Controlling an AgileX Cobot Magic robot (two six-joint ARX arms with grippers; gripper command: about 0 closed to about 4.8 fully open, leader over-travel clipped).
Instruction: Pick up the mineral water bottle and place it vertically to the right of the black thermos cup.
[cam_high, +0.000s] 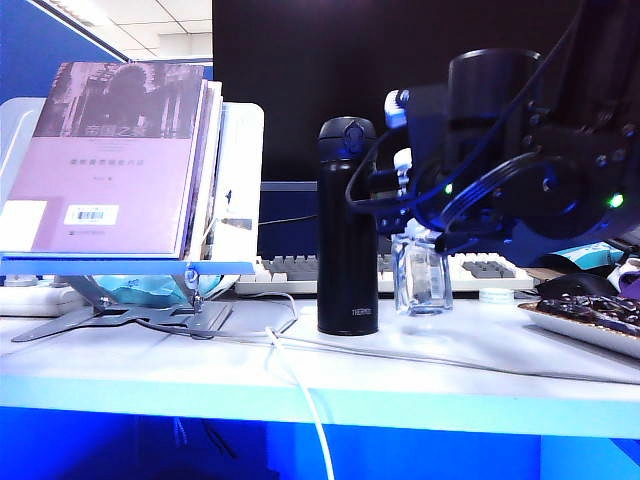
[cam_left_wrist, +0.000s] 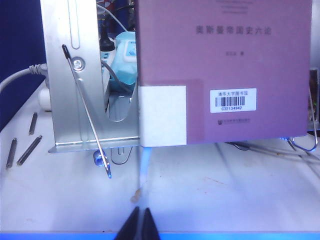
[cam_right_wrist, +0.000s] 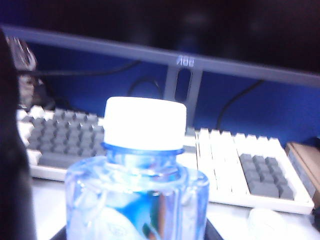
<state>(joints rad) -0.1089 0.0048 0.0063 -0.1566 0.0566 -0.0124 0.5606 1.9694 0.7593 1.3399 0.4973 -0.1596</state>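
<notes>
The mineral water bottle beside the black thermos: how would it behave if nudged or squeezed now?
The mineral water bottle stands upright right of the black thermos cup, the right pincer around it. Its clear thin wall would probably flex. It is slim, so a sideways nudge might tip it. Smooth plastic may slip.

i'm seeing a heavy blue-violet cast in all three views. ceiling panels (cam_high: 150, 25) glow at the far upper left, while the monitor (cam_high: 300, 60) reads flat black. the right wrist view is soft: the mineral water bottle (cam_right_wrist: 137, 185) blurs up close, its cap (cam_right_wrist: 145, 122) blown white. the left wrist view is sharper.
</notes>
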